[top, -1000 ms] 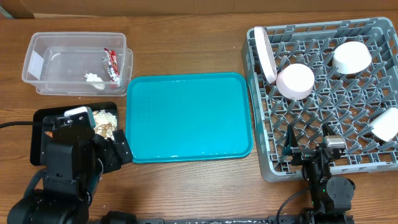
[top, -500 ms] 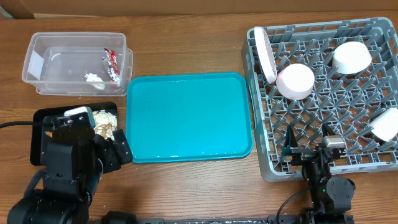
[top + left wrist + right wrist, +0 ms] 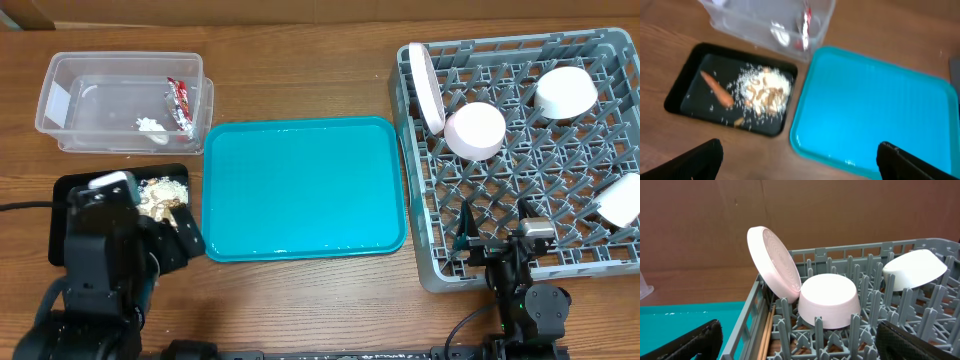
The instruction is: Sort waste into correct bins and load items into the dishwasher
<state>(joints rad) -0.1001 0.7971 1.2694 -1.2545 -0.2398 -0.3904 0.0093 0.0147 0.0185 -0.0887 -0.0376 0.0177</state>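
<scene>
The rice scraps (image 3: 765, 92) and carrot (image 3: 717, 88) lay in the black tray (image 3: 687, 92), wrapper (image 3: 182, 100) and tissue (image 3: 150, 124) apart in the clear tub (image 3: 60, 72), and plate (image 3: 774, 262), bowls (image 3: 829, 301) and chopsticks (image 3: 767, 330) sat in the rack (image 3: 560, 250); I judged sorting finished, with left gripper (image 3: 799, 147) and right gripper (image 3: 797, 330) both spread, holding nothing

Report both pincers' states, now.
Left pincer: open, holding nothing.
Right pincer: open, holding nothing.
</scene>
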